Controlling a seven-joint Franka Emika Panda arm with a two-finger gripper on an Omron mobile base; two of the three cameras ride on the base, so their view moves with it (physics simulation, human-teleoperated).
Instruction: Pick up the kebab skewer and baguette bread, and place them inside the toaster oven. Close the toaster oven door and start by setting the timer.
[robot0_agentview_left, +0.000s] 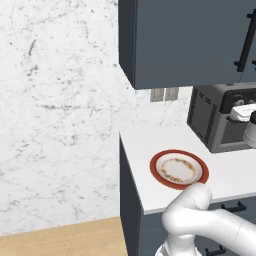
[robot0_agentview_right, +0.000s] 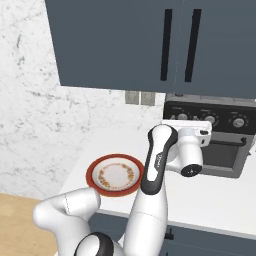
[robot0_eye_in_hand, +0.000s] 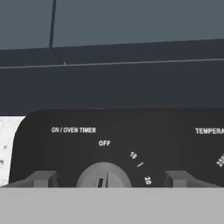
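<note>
The toaster oven (robot0_agentview_left: 210, 120) (robot0_agentview_right: 220, 145) stands on the counter under the wall cabinets. Its door (robot0_agentview_right: 222, 156) is up and shut, with the black bar handle across its top. My gripper (robot0_eye_in_hand: 105, 178) is open right in front of the black control strip. Its two fingertips (robot0_eye_in_hand: 43, 178) stand on either side of the ON / OVEN TIMER knob (robot0_eye_in_hand: 103, 175), apart from it. The knob's mark points up toward OFF. The white hand (robot0_agentview_right: 192, 132) covers the oven's upper left corner. The kebab skewer and the baguette bread are hidden.
A red-rimmed plate (robot0_agentview_left: 179, 169) (robot0_agentview_right: 115, 175) with nothing on it lies on the white counter (robot0_agentview_left: 145, 150) left of the oven. Dark cabinets (robot0_agentview_right: 150, 45) hang close above the oven. A temperature dial is labelled at the right of the strip. My arm's elbow rises in front of the counter edge.
</note>
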